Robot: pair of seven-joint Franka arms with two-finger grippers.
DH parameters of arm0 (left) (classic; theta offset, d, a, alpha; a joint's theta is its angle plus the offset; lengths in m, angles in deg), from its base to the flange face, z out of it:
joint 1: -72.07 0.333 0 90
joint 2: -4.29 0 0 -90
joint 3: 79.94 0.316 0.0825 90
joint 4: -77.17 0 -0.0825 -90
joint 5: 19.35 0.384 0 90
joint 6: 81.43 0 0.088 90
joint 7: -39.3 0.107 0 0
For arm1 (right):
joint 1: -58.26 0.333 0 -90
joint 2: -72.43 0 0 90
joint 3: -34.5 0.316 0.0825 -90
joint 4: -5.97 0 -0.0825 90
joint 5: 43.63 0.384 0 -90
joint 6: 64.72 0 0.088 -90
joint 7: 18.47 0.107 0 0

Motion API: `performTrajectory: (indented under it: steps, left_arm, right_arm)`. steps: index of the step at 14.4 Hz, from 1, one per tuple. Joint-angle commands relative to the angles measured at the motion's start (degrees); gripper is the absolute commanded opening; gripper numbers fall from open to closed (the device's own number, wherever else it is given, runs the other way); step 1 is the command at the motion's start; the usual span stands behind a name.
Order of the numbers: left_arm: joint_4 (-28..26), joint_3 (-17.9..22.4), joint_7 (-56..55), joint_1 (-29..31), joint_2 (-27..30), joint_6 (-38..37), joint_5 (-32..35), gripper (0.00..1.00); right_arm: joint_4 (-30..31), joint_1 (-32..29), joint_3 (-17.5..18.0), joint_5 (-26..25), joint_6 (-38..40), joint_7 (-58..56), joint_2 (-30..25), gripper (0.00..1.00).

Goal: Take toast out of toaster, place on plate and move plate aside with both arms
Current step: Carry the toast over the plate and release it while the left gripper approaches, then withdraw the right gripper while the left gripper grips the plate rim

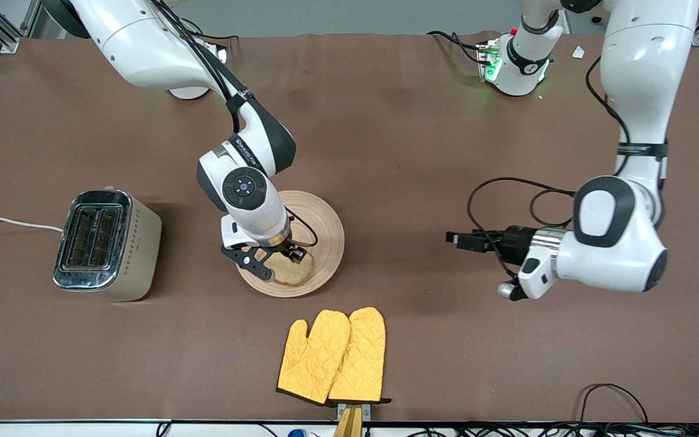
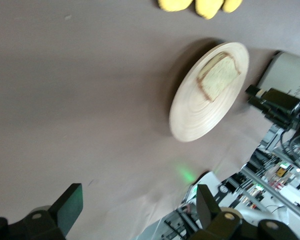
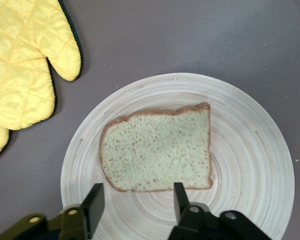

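The toast [image 1: 295, 273] lies flat on the round wooden plate [image 1: 325, 233], on the part nearest the front camera. My right gripper [image 1: 278, 262] hangs well above the plate, open and empty. In the right wrist view its fingertips [image 3: 93, 204] straddle bare plate [image 3: 250, 165] beside the toast [image 3: 157, 155]. My left gripper [image 1: 452, 238] is open and empty. It hovers high over the table toward the left arm's end, apart from the plate and pointing at it. The left wrist view shows its gripper [image 2: 136, 205], the plate [image 2: 200, 117] and the toast [image 2: 217, 75].
A silver two-slot toaster [image 1: 107, 243] stands toward the right arm's end, with a white cord [image 1: 10, 221]. Two yellow oven mitts [image 1: 334, 355] lie nearer the front camera than the plate. Both also show in the left wrist view: toaster [image 2: 290, 70], mitts [image 2: 200, 5].
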Motion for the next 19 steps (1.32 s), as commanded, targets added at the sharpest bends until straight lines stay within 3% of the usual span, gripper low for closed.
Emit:
performTrajectory:
  steps: [1, 4, 7, 10, 11, 16, 19]
  left_arm:
    - [-8.53, -5.19, 2.06, 0.62, 3.34, 11.38, -4.21, 1.0]
    - [-13.83, -8.81, 6.0, 0.19, 5.29, 20.29, -10.62, 1.0]
    - [-16.12, -12.24, 13.03, -0.43, 2.49, 27.06, -16.86, 1.0]
    - [-16.12, -13.39, 15.86, -2.88, -1.12, 31.8, -17.23, 1.0]
    - [-16.21, -13.39, 15.86, -5.15, -1.82, 35.21, -17.23, 1.0]
    - [-14.55, -13.39, 17.44, -12.38, -7.35, 46.48, -22.67, 1.0]
    - [-12.79, -13.48, 17.97, -12.56, -10.43, 46.67, -24.17, 1.0]
  right_arm:
    - [-2.62, -2.59, 1.78, -1.48, 0.86, -1.02, -1.12, 1.0]
    - [-2.99, -9.09, 3.45, -1.22, 7.08, -14.52, -5.23, 1.0]
    - [-2.81, -16.12, 3.36, -0.87, 13.69, -30.34, -11.82, 1.0]
    - [-2.55, -20.96, 2.75, -0.6, 17.3, -35.83, -16.48, 1.0]
    - [-2.46, -21.76, 1.44, 0.97, 18.09, -36.27, -18.07, 1.0]
    - [-0.97, -21.33, -12.35, 11.95, 23.53, -53.91, -25.89, 1.0]
    - [4.28, -20.8, -15.61, 12.41, 24.42, -58.67, -31.95, 1.0]
